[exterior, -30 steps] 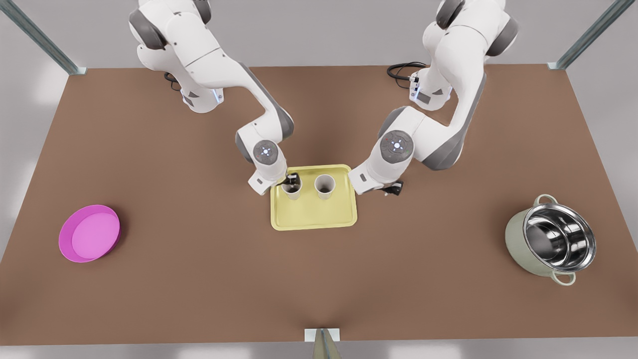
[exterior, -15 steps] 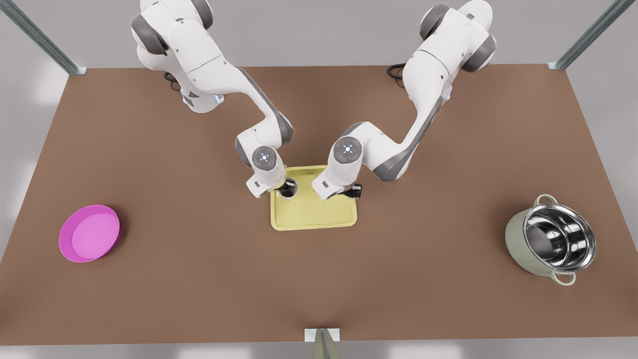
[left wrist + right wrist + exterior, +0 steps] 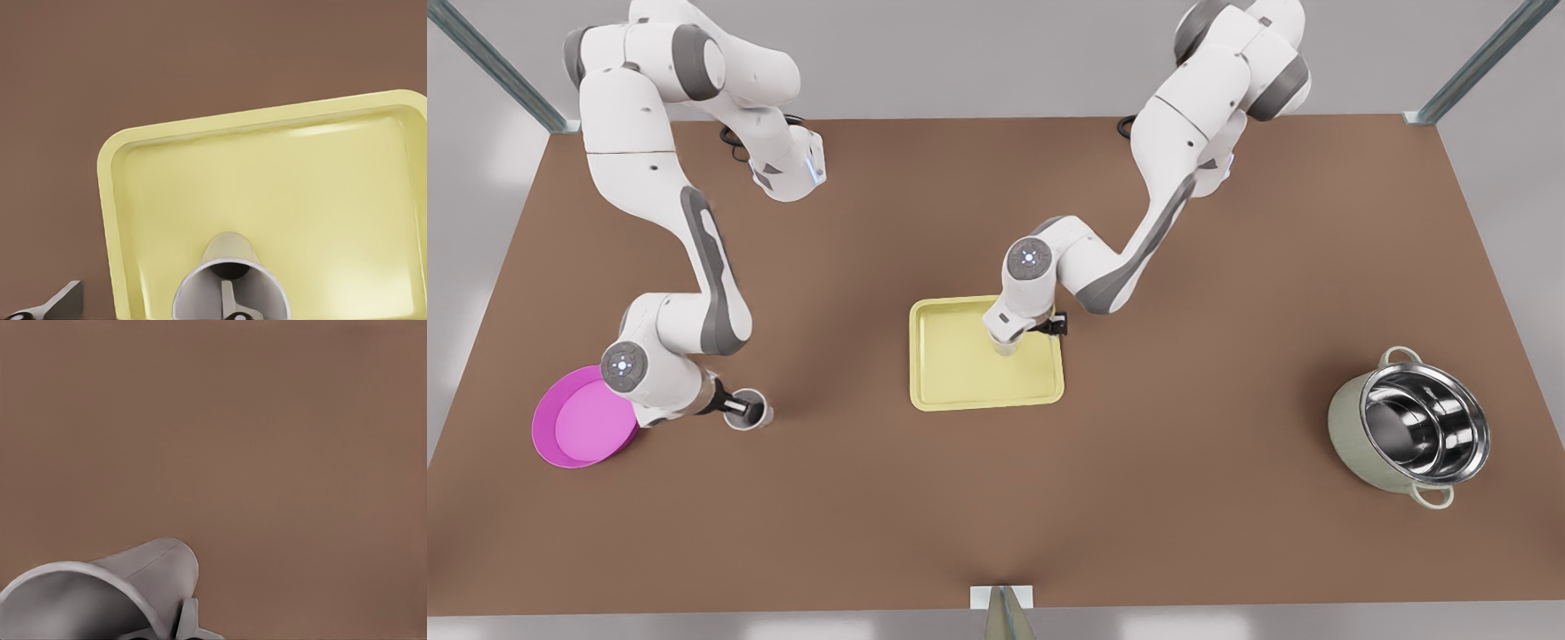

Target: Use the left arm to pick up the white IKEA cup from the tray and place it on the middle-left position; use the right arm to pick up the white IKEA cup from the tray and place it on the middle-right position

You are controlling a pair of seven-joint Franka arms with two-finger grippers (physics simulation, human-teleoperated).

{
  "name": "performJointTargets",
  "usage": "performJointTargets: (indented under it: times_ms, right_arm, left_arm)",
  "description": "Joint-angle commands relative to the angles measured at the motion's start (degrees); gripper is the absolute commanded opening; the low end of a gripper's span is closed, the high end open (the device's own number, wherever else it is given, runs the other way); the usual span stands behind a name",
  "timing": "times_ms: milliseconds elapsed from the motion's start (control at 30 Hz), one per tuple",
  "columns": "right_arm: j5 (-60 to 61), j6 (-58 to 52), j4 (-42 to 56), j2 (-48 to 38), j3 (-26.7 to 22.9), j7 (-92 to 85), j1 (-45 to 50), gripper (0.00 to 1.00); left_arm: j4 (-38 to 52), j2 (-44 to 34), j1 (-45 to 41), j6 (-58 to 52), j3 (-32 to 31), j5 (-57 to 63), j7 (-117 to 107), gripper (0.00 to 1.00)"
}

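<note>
Left gripper [image 3: 1052, 325]: over the pale yellow flat tray [image 3: 960, 382] at the table's [image 3: 996, 498] middle, fingers spread (one dips inside the cup).
Tray cup [image 3: 230, 283]: white, tapered, upright near the tray's far edge.
Right gripper [image 3: 738, 409]: pinching the wall of a second white cup [image 3: 751, 414].
Second cup: well in from the table's edges, just beside the round magenta dish [image 3: 578, 427].

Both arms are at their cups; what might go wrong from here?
The left gripper is open, one finger inside the white tapered cup on the pale yellow rectangular tray; closing may tip it.
The right gripper holds the other white cup near the round magenta dish and could bump it.
</note>
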Motion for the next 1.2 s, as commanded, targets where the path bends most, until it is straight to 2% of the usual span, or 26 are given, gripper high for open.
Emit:
performJointTargets:
  times_ms: [0, 100, 133, 167, 200, 233, 400, 433, 500, 533, 567, 633, 700, 767, 833, 1000, 1167]
  right_arm:
    - [-1.56, -0.66, 0.62, 0.71, 0.01, -35.93, -0.36, 0.14]
    - [-1.56, 0.56, 0.71, 2.12, 0.01, -36.54, -0.45, 0.16]
    - [-1.39, 0.57, 0.71, 2.21, 0.01, -36.9, -0.54, 0.21]
    - [-1.12, 0.57, 0.71, 2.38, 0.01, -36.9, -0.71, 0.34]
    - [-1.03, 0.57, 0.71, 2.38, 0.01, -36.9, -0.71, 0.7]
    - [-1.03, 0.57, 0.71, 2.47, 0.01, -36.9, -0.71, 1.0]
    - [-1.12, 0.57, 0.8, 2.47, 0.01, -36.9, -0.71, 1.0]
    - [-1.03, 0.22, 1.15, 2.21, 0.1, -36.55, -0.62, 1.0]
    - [-0.95, -1.8, 1.42, 0.54, 0.36, -36.11, -0.54, 1.0]
    - [-0.86, -3.3, 1.5, -1.13, 1.06, -35.93, -0.36, 1.0]
    - [-0.86, -4.27, 1.59, -2.1, 1.68, -35.58, -0.27, 1.0]
    - [-0.86, -9.89, 6.07, -2.36, 2.47, -35.4, -0.27, 1.0]
    - [-1.03, -17.36, 11.61, -2.36, 3.53, -32.51, -0.27, 1.0]
    - [-1.47, -28.43, 19.34, -2.54, 4.76, -26.97, -0.18, 1.0]
    - [-1.65, -36.61, 24.09, -2.71, 5.11, -26.0, -0.1, 1.0]
    - [-3.85, -39.86, 24.18, -7.64, 5.11, -21.08, 1.13, 1.0]
    - [-3.93, -39.6, 24.18, -7.46, 5.02, -20.46, 1.13, 1.0]
  left_arm:
    - [-0.65, 0.28, -0.09, 4.87, -0.01, 0.95, -12.7, 1.0]
    - [-1.97, 0.72, -0.62, 5.75, -0.01, 1.03, -12.7, 1.0]
    - [-1.97, 0.72, -0.62, 5.75, -0.01, 1.03, -12.78, 1.0]
    - [-2.32, 0.63, -0.88, 5.83, -0.01, 1.03, -13.31, 1.0]
    - [-2.68, 0.72, -0.97, 6.1, -0.01, 1.03, -13.31, 1.0]
    - [-3.12, 0.81, -0.89, 6.27, -0.01, 2.52, -13.4, 1.0]
    - [-3.64, 3.79, -0.88, 10.49, 0.16, 5.07, -16.03, 1.0]
    - [-3.29, 3.44, -0.71, 10.58, 0.16, 5.43, -16.48, 0.97]
    - [-2.5, 3.36, -0.53, 10.76, 0.16, 5.08, -17.62, 0.85]
    - [-2.33, 3.53, -0.53, 12.25, 0.16, 5.08, -18.76, 0.71]
    - [-1.98, 3.27, -0.53, 12.34, 0.16, 5.08, -19.02, 0.64]
    - [-1.53, 3.36, -0.53, 12.43, 0.16, 4.99, -20.17, 0.53]
    - [-1.53, 3.36, -0.53, 12.43, 0.16, 4.9, -20.26, 0.37]
    - [-1.53, 3.36, -0.45, 12.43, 0.16, 4.9, -20.26, 0.26]
    - [-1.53, 3.09, -0.53, 11.99, 0.07, 4.9, -20.17, 0.23]
    - [-1.53, -0.95, 1.75, 8.74, -0.01, 4.9, -18.85, 0.23]
    - [-2.15, -3.76, 16.6, 7.24, -0.1, 2.0, 5.05, 0.23]
